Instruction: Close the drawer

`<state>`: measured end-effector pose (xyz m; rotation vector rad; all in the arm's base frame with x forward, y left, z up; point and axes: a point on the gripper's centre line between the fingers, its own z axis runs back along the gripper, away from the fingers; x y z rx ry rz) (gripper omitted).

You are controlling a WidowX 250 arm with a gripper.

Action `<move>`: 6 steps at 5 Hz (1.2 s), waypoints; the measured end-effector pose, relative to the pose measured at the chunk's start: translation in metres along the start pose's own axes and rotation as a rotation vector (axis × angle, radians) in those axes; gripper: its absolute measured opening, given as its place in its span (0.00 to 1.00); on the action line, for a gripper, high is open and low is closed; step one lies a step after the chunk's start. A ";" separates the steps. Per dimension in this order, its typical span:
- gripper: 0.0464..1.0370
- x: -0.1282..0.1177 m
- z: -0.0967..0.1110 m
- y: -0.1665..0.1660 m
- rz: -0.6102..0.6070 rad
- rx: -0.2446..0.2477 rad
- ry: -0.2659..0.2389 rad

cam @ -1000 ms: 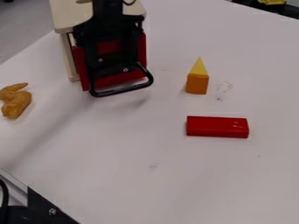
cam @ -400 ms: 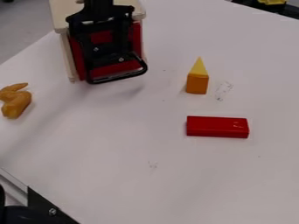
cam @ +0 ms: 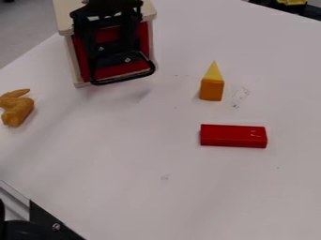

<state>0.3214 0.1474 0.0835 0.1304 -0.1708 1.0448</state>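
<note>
Drawer (cam: 144,41), red-fronted, in a pale cabinet (cam: 65,18), partly covered by the black gripper (cam: 113,58), open or closed I cannot tell

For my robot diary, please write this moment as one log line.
gripper: at red drawer | drawer: looks shut or nearly shut | red block: on table

The fixed camera looked down at a slant from above the desk (cam: 156,201), facing across it toward the floor (cam: 22,33) at the upper left of the frame. It stood fairly close: the desk ran past the right and bottom borders, and the top border cut off the cabinet (cam: 65,19).
</note>
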 end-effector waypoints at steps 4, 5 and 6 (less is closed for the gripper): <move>0.95 -0.012 0.014 0.006 -0.035 -0.020 -0.019; 0.96 -0.021 0.037 0.012 -0.051 -0.041 -0.012; 0.96 -0.020 0.061 0.017 -0.056 -0.068 -0.055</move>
